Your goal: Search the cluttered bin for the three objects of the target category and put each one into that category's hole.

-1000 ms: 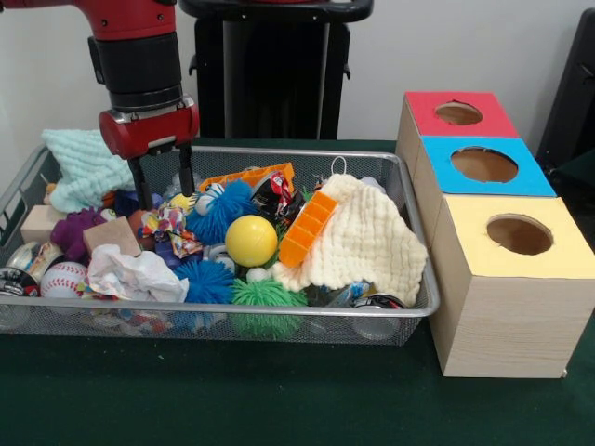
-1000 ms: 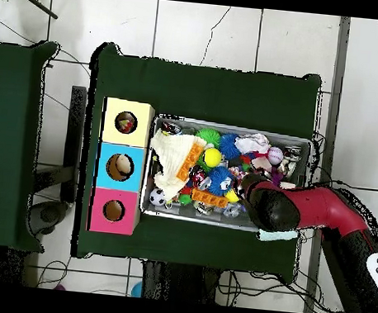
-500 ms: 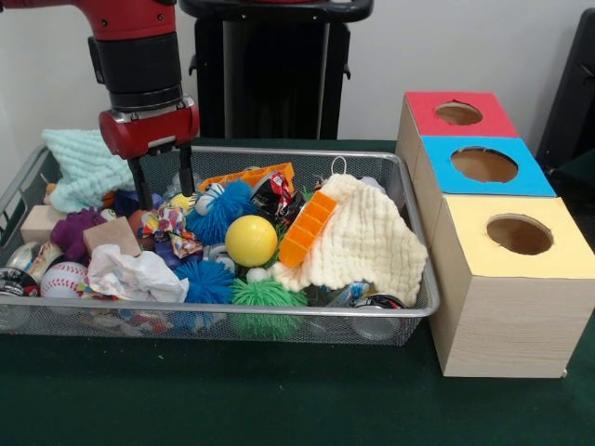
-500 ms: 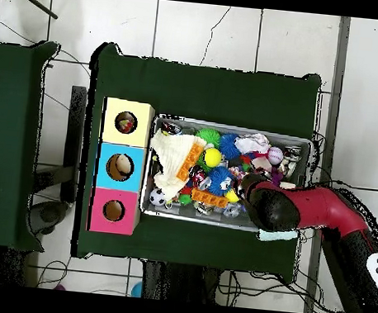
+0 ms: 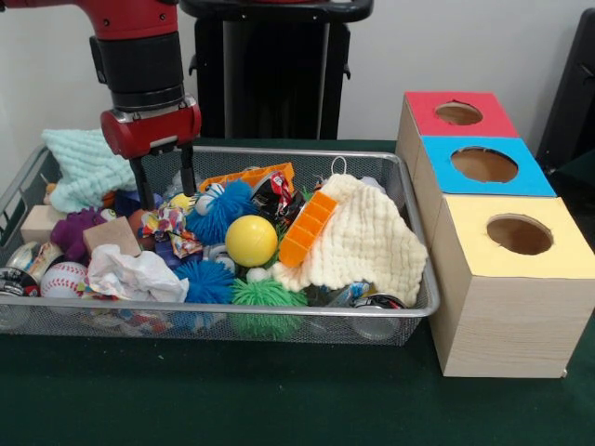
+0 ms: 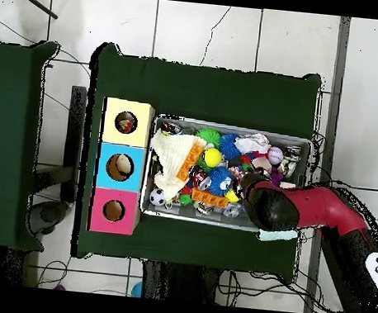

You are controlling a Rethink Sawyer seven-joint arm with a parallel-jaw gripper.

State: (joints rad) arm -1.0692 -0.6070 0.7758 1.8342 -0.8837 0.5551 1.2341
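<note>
While the jaws hang apart (gripping nothing), the gripper [image 5: 165,182] hovers over the bin [image 5: 279,321].

The gripper [image 5: 164,189] is keeping still in the front view. It is hanging over the bin's [image 5: 414,307] clutter. Nothing is shifting.

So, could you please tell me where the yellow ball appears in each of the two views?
Front view: the yellow ball lies mid-bin, just left of the orange block.
Overhead view: the yellow ball lies left of the bin's centre, just right of the orange block.
Shared landmark: the cream knitted cloth beside the block.
</note>
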